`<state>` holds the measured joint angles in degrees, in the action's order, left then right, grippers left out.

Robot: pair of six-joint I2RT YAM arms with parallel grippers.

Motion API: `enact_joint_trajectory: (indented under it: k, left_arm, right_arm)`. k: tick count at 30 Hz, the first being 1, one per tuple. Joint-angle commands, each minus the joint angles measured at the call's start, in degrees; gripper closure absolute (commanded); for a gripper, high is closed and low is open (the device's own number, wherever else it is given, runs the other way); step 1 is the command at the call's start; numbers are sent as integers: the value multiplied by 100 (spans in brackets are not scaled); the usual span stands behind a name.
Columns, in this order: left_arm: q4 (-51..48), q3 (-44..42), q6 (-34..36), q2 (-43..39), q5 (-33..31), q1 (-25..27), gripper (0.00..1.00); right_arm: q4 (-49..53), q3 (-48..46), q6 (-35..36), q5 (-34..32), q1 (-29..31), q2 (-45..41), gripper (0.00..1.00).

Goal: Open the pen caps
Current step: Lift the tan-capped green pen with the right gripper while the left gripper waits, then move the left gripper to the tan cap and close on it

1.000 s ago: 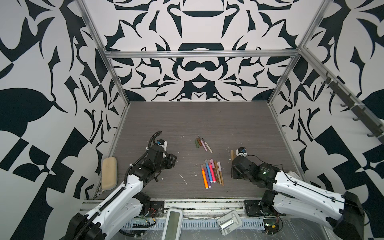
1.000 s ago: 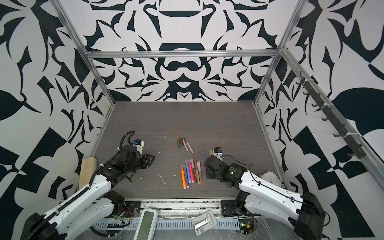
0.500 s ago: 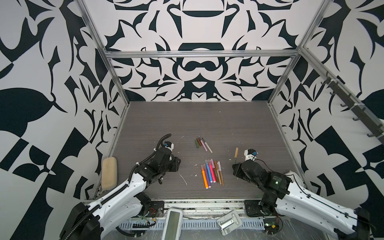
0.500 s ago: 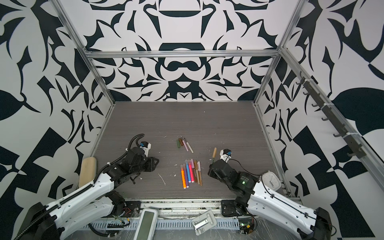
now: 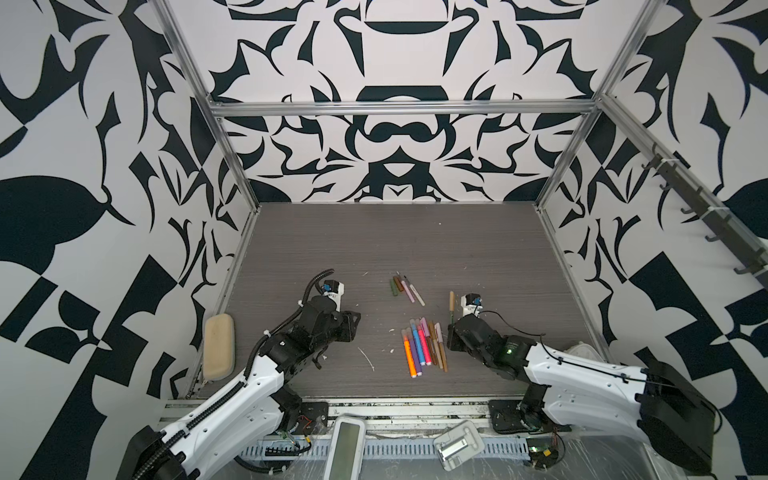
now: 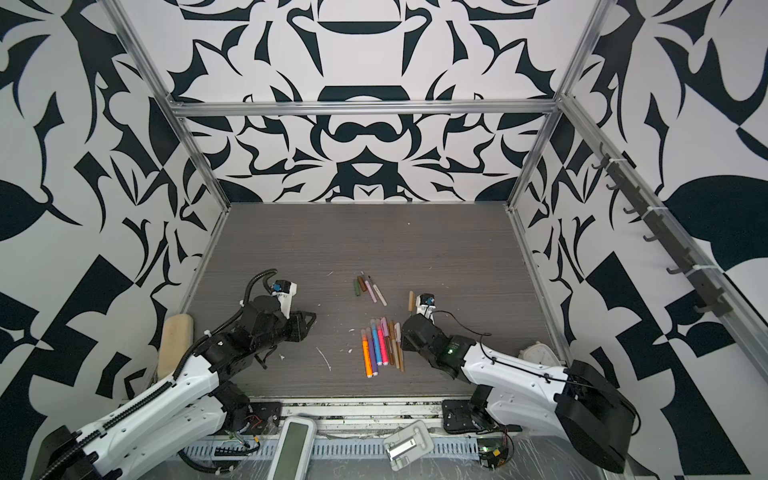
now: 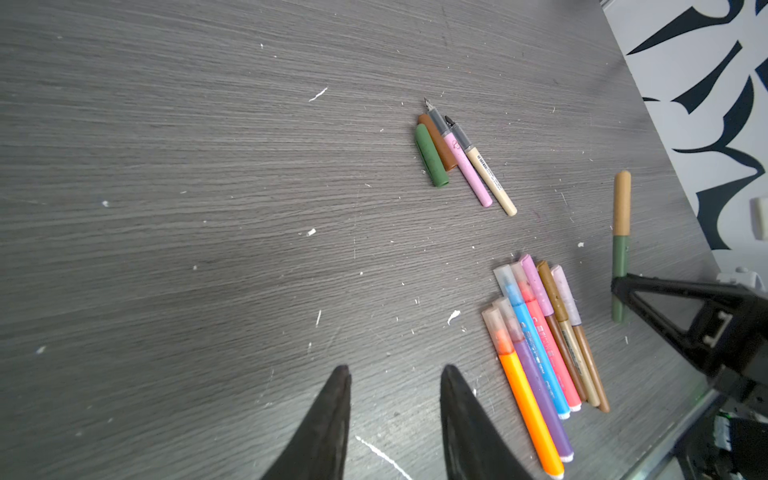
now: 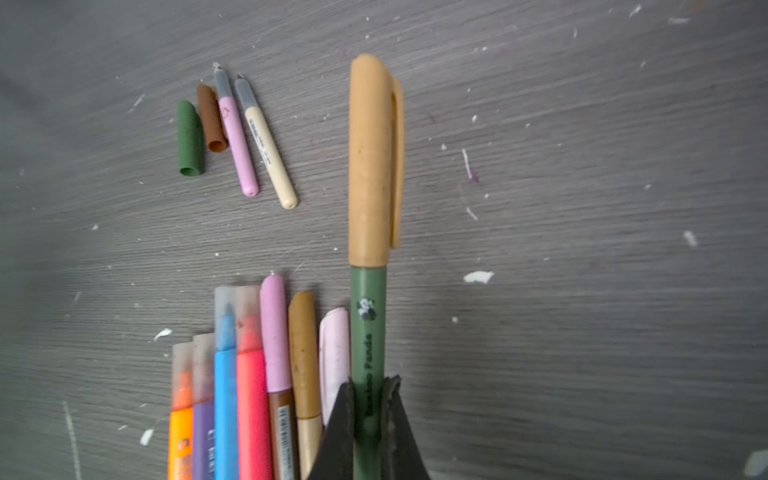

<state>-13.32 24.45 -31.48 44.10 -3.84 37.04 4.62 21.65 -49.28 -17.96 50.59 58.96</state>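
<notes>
My right gripper (image 8: pixel 370 382) is shut on the green barrel of a pen (image 8: pixel 368 316) whose tan pen cap (image 8: pixel 372 166) is still on. In both top views this pen (image 5: pixel 451 307) (image 6: pixel 410 300) juts away from the right gripper (image 5: pixel 451 328), just right of a row of several capped pens (image 5: pixel 422 345). Beyond the row lie a loose green cap (image 7: pixel 431 156), a brown cap (image 7: pixel 436 141) and two uncapped pens (image 7: pixel 478 166). My left gripper (image 7: pixel 395 374) stands open and empty over bare table, left of the row (image 7: pixel 540 353).
A beige pad (image 5: pixel 218 351) lies just inside the table's left rail. A white object (image 5: pixel 582 349) sits at the right front corner. White flecks and a white streak (image 5: pixel 365 357) dot the grey table (image 5: pixel 395 241). Patterned walls close in three sides.
The right gripper has moved a little nearer the row with the green pen, which still points toward the back wall. The left gripper has shifted a little right, toward the middle.
</notes>
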Motion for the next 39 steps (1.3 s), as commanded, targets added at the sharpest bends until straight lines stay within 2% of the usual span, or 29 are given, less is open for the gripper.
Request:
enact_joint_trajectory:
  k: [1, 4, 6, 12, 16, 19, 23, 26, 28, 30, 32, 33, 34, 39]
  left_arm:
    - [15, -185, -20, -295, -192, 14, 63]
    - [-13, -203, -42, -390, -257, 14, 62]
    - [-13, -187, -42, -355, -253, 12, 61]
    - [13, -74, -30, 45, -178, 14, 61]
    - [-2, -21, -33, 192, -242, 14, 63]
    - [-42, -34, -20, 124, -158, 10, 63]
    - [-47, -140, -109, -130, -372, 14, 60]
    - [-52, -52, -169, -51, -169, 14, 57]
    - [-222, 231, -385, 213, 152, 14, 55]
    - [-105, 466, -676, 530, 756, 14, 53]
    - [346, 586, -1019, 897, 1406, 14, 53]
    - [687, 585, -1228, 1096, 1661, 14, 52]
    - [964, 602, -1435, 1311, 1793, 23, 52]
    - [1696, 1032, -1958, 2254, 1910, 309, 52]
  right_arm:
    - [-479, 181, 530, 183, -123, -312, 100]
    - [-816, -38, 533, 972, -513, -613, 100]
    - [-966, -198, 481, 1196, -672, -873, 100]
    - [-81, -1, 721, 1207, -932, -1748, 100]
    - [34, 49, 596, 1158, -1041, -2110, 100]
    - [-191, -349, 73, 1101, -1038, -2196, 100]
    - [-1571, -1320, -643, 1507, -999, -2056, 100]
    - [-1409, -1214, -746, 1598, -957, -2279, 100]
    - [-1253, -1023, -510, 1498, -769, -2168, 100]
    - [-1571, -1178, -392, 1292, -607, -1752, 100]
    - [-2126, -1205, -181, 1529, -605, -1291, 100]
    - [-1863, -955, 35, 1642, -628, -1187, 100]
    - [-1466, -561, 285, 1667, -608, -1119, 100]
    - [-1967, -326, 663, 2485, -488, -290, 100]
